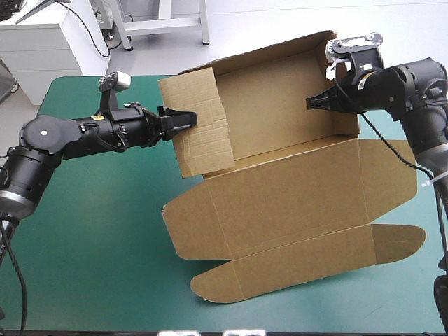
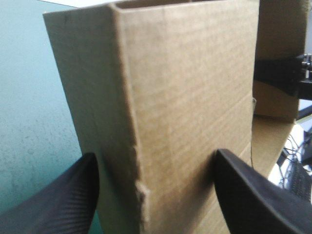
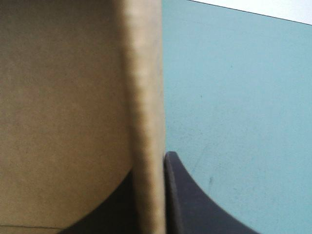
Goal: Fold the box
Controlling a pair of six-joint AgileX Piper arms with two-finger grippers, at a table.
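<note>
Box [image 1: 294,189] lies centre-right in the high view, long axis left to right; left gripper [image 1: 187,120] stands wide astride its left end wall, right gripper [image 1: 313,102] pinches the right wall

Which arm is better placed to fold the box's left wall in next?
Left, probably: the left gripper stands open right at the left wall, while the right gripper is shut on the opposite wall of the box.

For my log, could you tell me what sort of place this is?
Likely a robotics lab bench: a teal-green table with the left pincer and right pincer at a part-folded brown box.
</note>
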